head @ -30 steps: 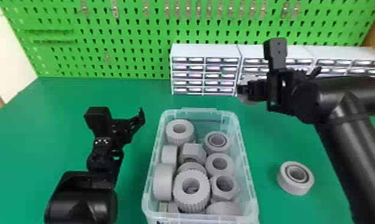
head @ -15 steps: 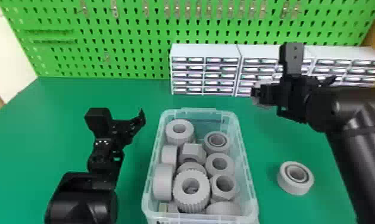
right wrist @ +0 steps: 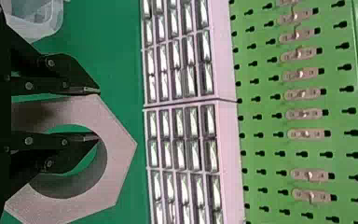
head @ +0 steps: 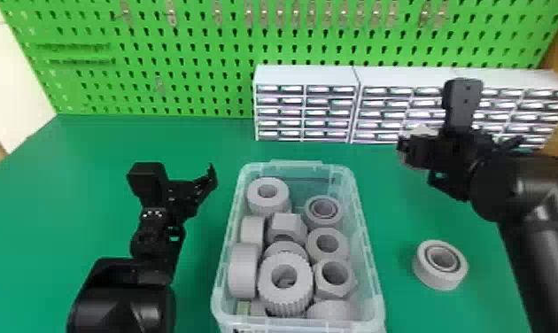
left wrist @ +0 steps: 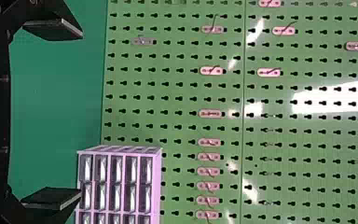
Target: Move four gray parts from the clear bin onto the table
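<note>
So your right gripper [head: 408, 150] is up near the drawer cabinets [head: 307, 110], past the far right corner of the clear bin [head: 370, 261], pointing toward robot left. The right arm [head: 526, 239] slants up from the lower right, then bends inward at the wrist. You've got a gray hex nut [right wrist: 121, 154] in it: in the right wrist view one of the fingers [right wrist: 79, 88] lies along an outer flat and the other goes into the hole, so they sit fairly close with the nut's wall pinched between.

Your left gripper [head: 198, 188] is parked left of the bin, with its arm coming up from the bottom edge. The left wrist view has its fingers [left wrist: 56, 30] spread wide, nothing between them.

As for the gray parts, one gray ring [head: 428, 270] lies on the green desk [head: 194, 137] right of the bin, hole up, and the rest are piled inside.

Now the stuff you can't see well. In the head view that nut is mostly behind your gripper, just a pale bit peeking over the top, and in the wrist view its near end runs off the edge. The bin's near end is cut off too. The ribbed ring [head: 269, 292] overlaps a part behind it, and the round part [head: 331, 310] at the near end is half hidden. There's a small pale greenish patch in the near left corner you can't really make out.
</note>
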